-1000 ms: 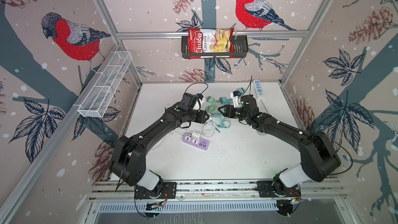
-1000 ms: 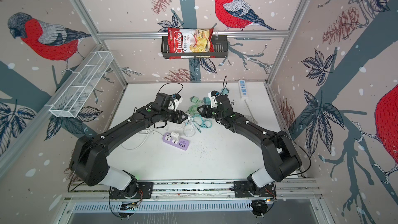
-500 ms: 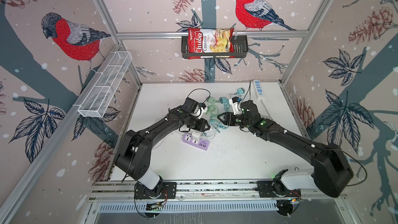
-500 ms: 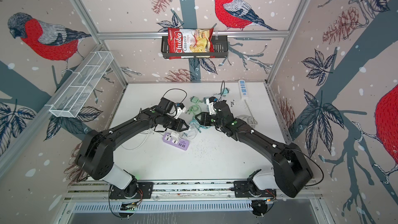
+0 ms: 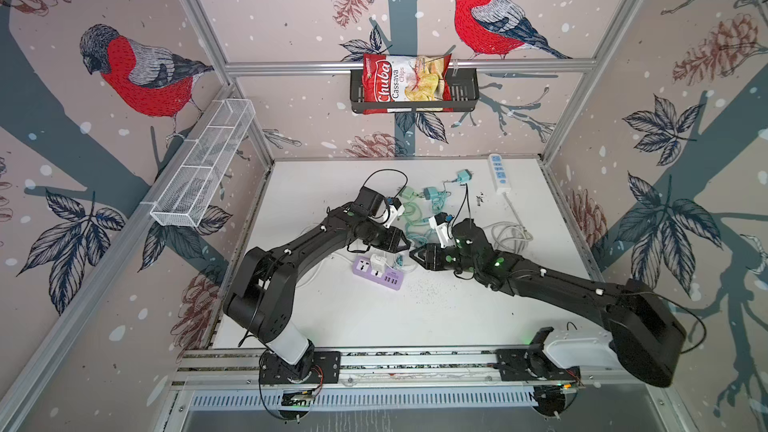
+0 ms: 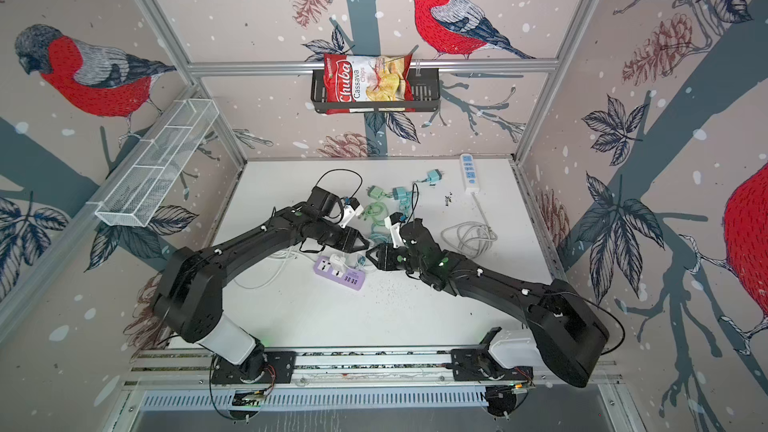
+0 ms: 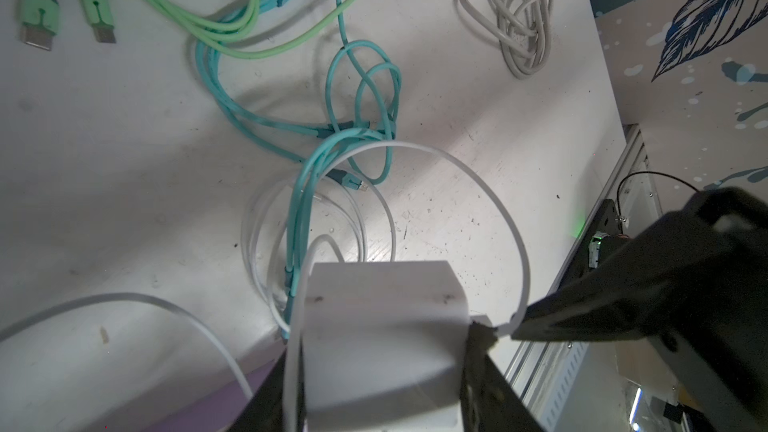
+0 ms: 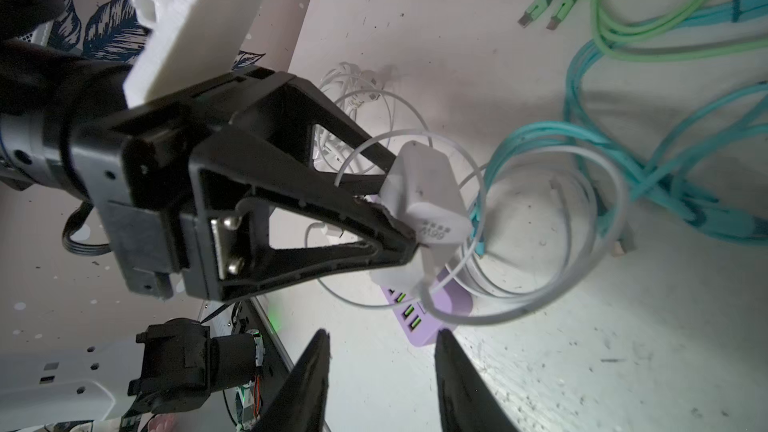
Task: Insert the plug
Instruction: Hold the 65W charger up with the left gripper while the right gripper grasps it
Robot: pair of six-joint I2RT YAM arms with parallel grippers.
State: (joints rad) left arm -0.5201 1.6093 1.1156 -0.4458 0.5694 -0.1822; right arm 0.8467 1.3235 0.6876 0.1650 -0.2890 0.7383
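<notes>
L gripper (image 8: 400, 204) moved toward 1 purple strip (image 5: 391, 281), clamps 1 white plug (image 8: 428, 184) | R gripper (image 8: 380, 338) apart, empty

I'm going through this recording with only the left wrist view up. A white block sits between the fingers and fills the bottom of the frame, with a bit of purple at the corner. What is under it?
Observer: The right wrist view shows it from the side. The left gripper is clamped on a white adapter, and the purple power strip lies right below, with the end that has the USB ports showing.
Operator: And the black wedge next to my fingertip, is it gripping anything?
Observer: That is the right gripper. Its own wrist view shows the jaws standing apart with nothing between them.
</notes>
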